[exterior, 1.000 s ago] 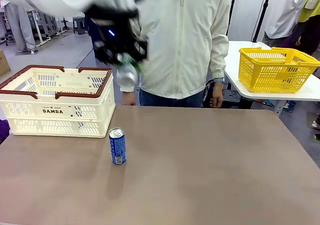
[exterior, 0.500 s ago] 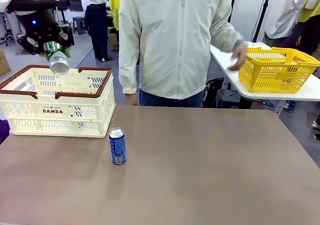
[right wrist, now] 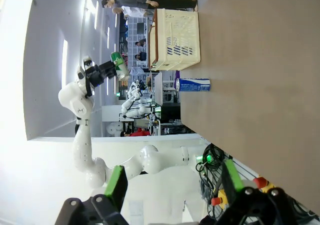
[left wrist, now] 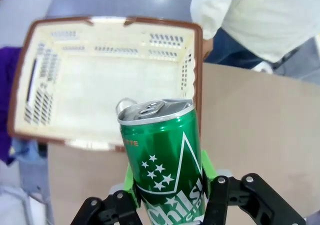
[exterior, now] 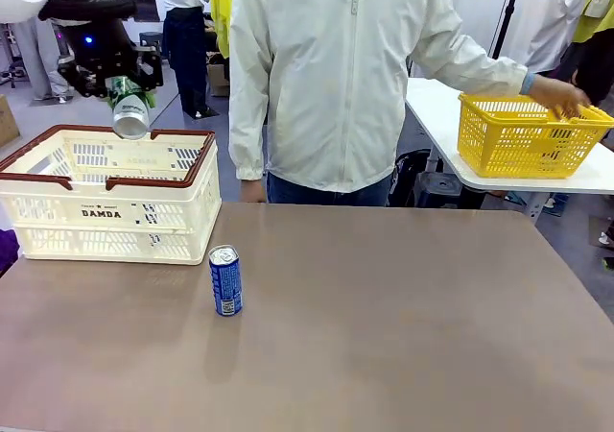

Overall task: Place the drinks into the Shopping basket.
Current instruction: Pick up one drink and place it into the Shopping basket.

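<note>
My left claw [exterior: 123, 88], clamped on a green can [exterior: 130, 120], hangs above the basket [exterior: 115, 230]; next I should lower and release. A blue can [exterior: 225, 280] stands on the surface [exterior: 403, 336]; my right claw [right wrist: 172, 183] gapes empty.

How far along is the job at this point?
Done: nothing visible yet; the Shopping basket shows no can inside. In hand: the left gripper, shut on a green can, holds it above the basket. Left: release it, then fetch the blue can standing on the table beside the basket.
</note>
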`<act>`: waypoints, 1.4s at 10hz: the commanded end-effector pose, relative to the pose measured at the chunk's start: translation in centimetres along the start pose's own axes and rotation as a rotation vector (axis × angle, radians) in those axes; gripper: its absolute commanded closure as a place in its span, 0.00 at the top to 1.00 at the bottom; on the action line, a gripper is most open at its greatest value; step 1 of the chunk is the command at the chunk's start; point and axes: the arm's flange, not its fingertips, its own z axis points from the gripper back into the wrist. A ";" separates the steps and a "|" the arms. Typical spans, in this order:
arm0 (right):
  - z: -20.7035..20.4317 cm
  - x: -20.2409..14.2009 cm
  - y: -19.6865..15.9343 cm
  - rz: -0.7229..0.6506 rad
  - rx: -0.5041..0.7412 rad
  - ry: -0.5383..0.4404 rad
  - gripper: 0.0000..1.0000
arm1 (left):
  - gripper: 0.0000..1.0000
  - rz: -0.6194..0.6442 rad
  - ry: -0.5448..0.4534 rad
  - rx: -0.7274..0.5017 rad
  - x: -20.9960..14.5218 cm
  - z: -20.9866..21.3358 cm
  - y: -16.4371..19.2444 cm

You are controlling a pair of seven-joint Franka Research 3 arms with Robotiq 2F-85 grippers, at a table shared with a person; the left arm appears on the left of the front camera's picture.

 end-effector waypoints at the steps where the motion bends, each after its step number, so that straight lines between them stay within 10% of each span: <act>1: 0.1 0.1 0.6 -0.014 0.002 0.008 1.00 | 0.00 -0.196 -0.055 -0.030 6.3 -3.5 0.5; 7: 0.1 0.1 0.6 -0.014 0.002 0.008 1.00 | 0.00 -0.208 0.200 -0.085 4.6 -18.8 0.2; 14: 0.1 0.1 0.6 -0.014 0.002 0.008 1.00 | 0.00 -0.145 0.282 -0.023 5.7 -25.9 1.0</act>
